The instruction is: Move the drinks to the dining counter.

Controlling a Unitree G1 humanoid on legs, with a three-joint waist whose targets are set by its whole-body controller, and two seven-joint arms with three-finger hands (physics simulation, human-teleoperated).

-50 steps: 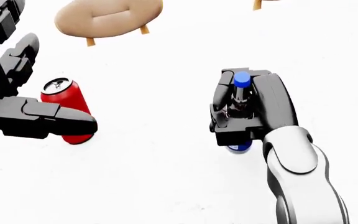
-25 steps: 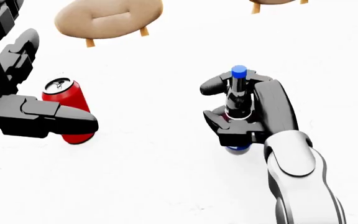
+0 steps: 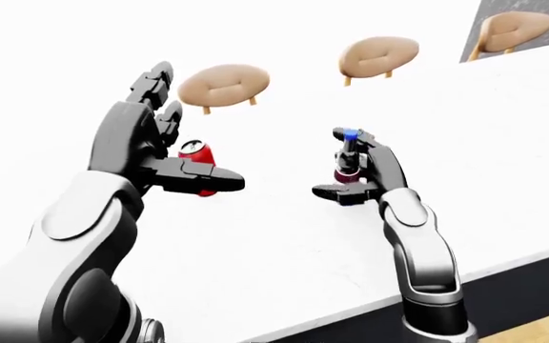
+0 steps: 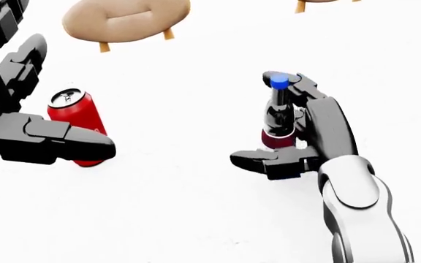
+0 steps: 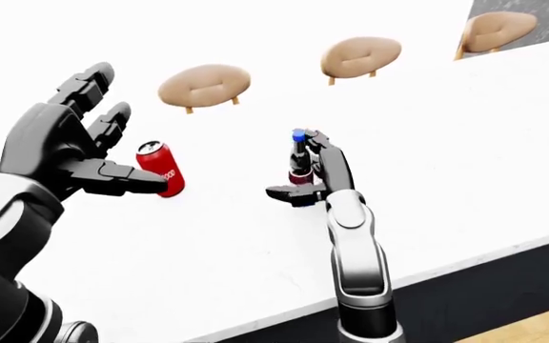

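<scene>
Fingers (image 4: pixel 258 159) of both hands spread open (bottle (image 4: pixel 277 115) and can (image 4: pixel 77 118) stand upright on counter (image 4: pixel 181 208)).

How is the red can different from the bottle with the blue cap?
The can is short, wide and all red; the bottle is tall, thin and dark with a blue cap. The can stands alone beside the left hand; the bottle stands within the open right hand. Both stand upright on the white counter.

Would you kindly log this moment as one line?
right robot hand: open beside bottle | left robot hand: open by red can | both upright on counter
</scene>
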